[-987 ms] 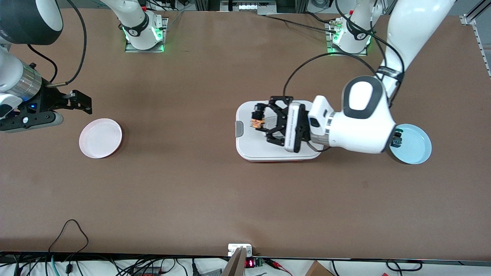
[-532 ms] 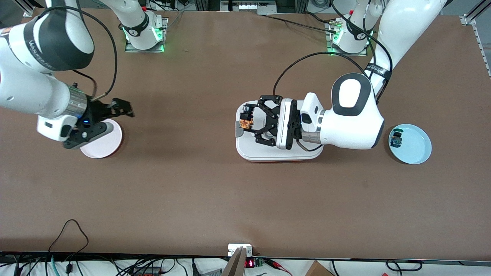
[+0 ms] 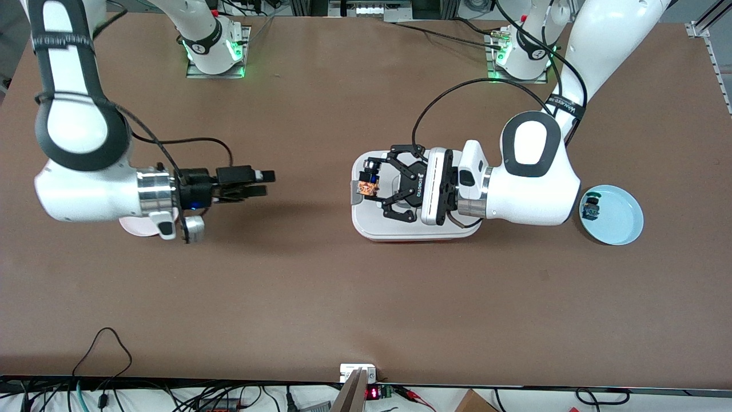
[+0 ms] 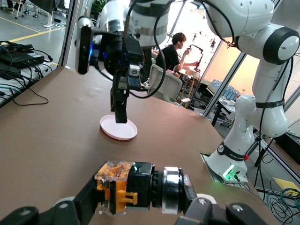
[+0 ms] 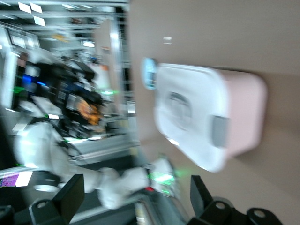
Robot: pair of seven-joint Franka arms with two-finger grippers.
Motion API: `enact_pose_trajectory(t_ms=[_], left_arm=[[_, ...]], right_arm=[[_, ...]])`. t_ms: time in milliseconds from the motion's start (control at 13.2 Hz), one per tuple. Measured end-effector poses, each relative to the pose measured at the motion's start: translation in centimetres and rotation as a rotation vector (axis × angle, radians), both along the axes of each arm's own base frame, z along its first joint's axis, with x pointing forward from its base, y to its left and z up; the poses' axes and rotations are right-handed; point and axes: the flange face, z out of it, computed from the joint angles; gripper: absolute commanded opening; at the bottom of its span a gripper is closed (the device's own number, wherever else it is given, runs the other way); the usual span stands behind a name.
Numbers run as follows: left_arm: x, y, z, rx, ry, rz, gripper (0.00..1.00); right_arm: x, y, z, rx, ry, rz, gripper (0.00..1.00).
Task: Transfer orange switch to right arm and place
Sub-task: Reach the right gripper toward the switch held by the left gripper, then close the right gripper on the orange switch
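Your left pincer (image 3: 366,187) pinches the orange switch (image 3: 365,188) by its two ends, up in the air over the edge of the white lidded box (image 3: 400,229) at mid-bench. Your right pincer (image 3: 264,184) hangs over bare bench with its fingers spread, pointing at the switch but well apart from it. The switch is tiny, so a slightly misaligned approach could knock it loose, or an early release could drop it onto the box.
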Motion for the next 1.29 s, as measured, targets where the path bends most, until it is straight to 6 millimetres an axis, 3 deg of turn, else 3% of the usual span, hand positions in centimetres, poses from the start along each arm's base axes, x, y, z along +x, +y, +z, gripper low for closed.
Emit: enact_pose_trajectory(t_ms=[228,532,835,1291], left_arm=[[0.0,0.0,0.0,0.0,0.0,0.0,0.0],[0.0,0.0,0.0,0.0,0.001,0.0,0.0],[-0.1,-0.1,0.0,-0.011,0.009,0.003,0.0],[-0.1,-0.2,0.0,-0.016,0.014,0.005,0.0]], right_arm=[[-0.3,5.5,-2.9,0.274,0.044,-0.083,1.0],[-3.1,11.3,-6.4,0.456,0.068,-0.187,1.0],[-4.5,12.4,-8.2,0.487,0.11,-0.228,1.0],[-5.9,14.8,-7.7,0.538,0.151,-0.27,0.97]])
